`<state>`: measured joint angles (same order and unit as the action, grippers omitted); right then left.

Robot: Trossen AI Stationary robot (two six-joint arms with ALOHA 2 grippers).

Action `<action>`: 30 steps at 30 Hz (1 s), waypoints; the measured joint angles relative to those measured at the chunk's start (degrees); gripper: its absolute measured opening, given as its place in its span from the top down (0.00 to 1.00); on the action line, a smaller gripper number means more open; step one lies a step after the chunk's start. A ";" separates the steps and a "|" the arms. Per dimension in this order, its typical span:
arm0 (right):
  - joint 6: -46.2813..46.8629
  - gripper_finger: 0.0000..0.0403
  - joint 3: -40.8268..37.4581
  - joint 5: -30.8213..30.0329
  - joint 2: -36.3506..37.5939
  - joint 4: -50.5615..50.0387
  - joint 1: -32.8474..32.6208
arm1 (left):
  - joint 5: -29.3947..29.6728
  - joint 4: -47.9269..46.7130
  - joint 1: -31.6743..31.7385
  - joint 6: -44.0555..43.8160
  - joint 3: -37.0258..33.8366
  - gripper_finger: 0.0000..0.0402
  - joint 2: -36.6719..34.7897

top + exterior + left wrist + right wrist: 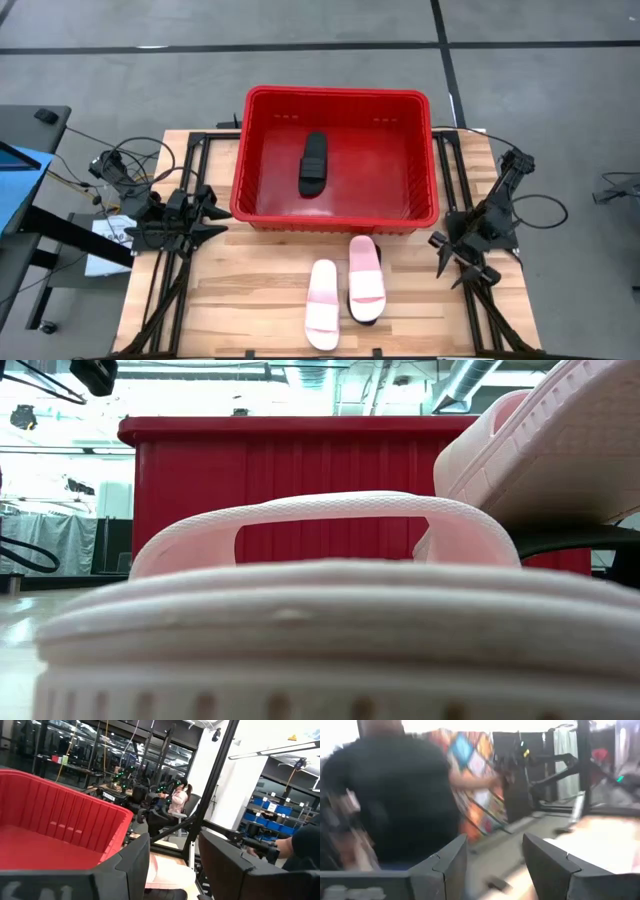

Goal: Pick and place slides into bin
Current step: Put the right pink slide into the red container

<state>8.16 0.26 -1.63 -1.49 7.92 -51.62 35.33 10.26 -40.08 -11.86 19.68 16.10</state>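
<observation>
One black slide lies inside the red bin at the table's far edge. Two pink slides lie near the front edge, one atop another black slide. The left gripper waits and the right gripper moves at the sides, jaws apart, empty.

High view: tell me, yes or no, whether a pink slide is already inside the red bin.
No. The bin holds only one black slide; both pink slides lie on the table in front of it.

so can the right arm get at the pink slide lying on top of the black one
Probably yes: the right tool is open beside the light pink strapped slide sandal, which lies uncovered atop a black slide sandal, with bare wooden table between them.
</observation>
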 joint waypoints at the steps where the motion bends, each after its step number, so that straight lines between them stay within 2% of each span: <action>1: 4.26 0.54 0.01 -0.32 0.00 1.76 0.00 | 0.00 0.00 -0.01 0.00 0.00 0.60 0.00; 4: 12.54 0.54 0.01 -2.74 0.02 5.43 0.00 | 0.01 0.00 -0.01 -0.01 0.00 0.60 0.00; 8: 18.86 0.54 0.01 -3.21 0.02 10.86 0.00 | 0.05 0.00 -0.02 -1.01 0.00 0.60 0.00; 19: 18.65 0.54 -0.01 -3.72 0.02 25.63 0.00 | 0.06 -0.01 -0.02 -2.49 0.02 0.60 0.00; 26: 18.61 0.54 0.05 -10.67 0.02 25.37 0.00 | 0.07 -0.01 0.00 -2.99 0.02 0.60 0.00; 30: 18.40 0.54 1.52 -11.78 -0.03 24.85 0.00 | 0.05 0.00 -0.02 -3.04 0.02 0.60 0.00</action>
<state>26.57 1.78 -13.41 -1.52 32.77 -51.62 35.38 10.26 -40.10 -14.90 19.70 16.10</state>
